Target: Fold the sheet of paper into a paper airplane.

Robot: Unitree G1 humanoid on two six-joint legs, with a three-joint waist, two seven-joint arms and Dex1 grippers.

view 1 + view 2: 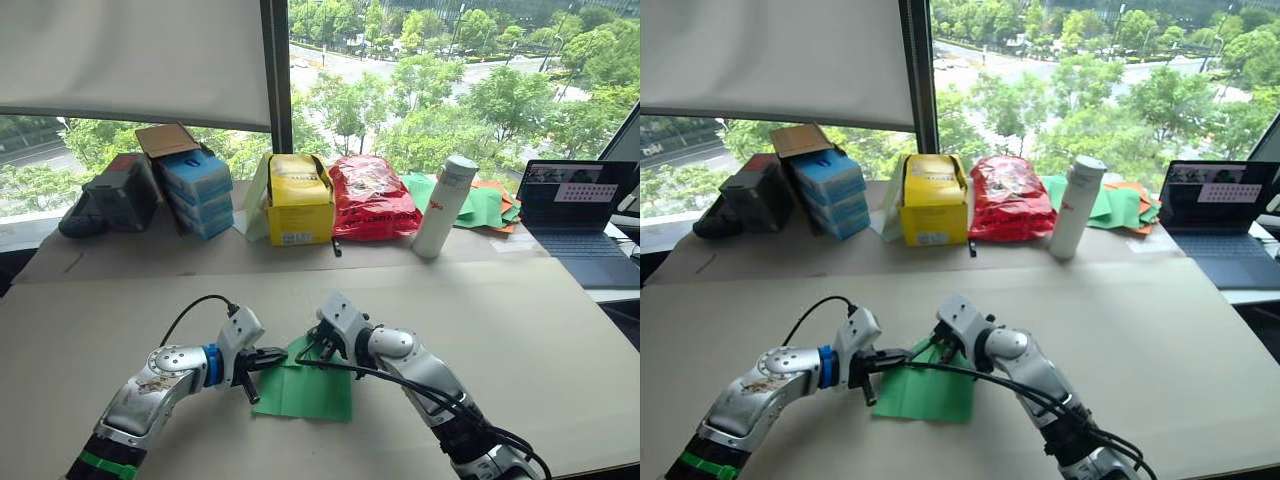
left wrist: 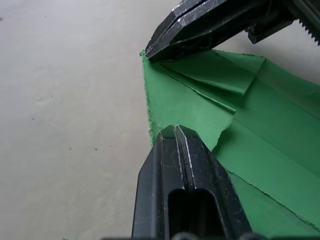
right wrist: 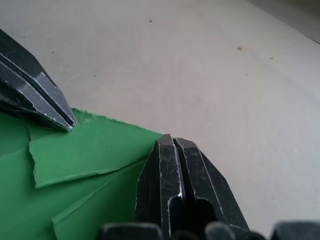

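Observation:
The green sheet of paper (image 1: 312, 388) lies flat on the beige table (image 1: 520, 330) between my two arms, with crease lines and a small corner flap (image 2: 215, 70) folded over at its far end. My left gripper (image 1: 278, 356) is shut, and its tips (image 2: 175, 131) rest on the sheet's left part. My right gripper (image 1: 322, 348) is also shut, with its tips (image 3: 172, 140) at the sheet's far edge beside the flap. The two grippers' tips are close together, a short way apart. No paper shows between either pair of fingers.
Along the far side under the window stand a black bag (image 1: 110, 195), blue boxes (image 1: 197, 190), a yellow box (image 1: 298, 198), a red bag (image 1: 372, 197), a white bottle (image 1: 446, 205), a heap of green and orange sheets (image 1: 488, 207) and a laptop (image 1: 580, 215).

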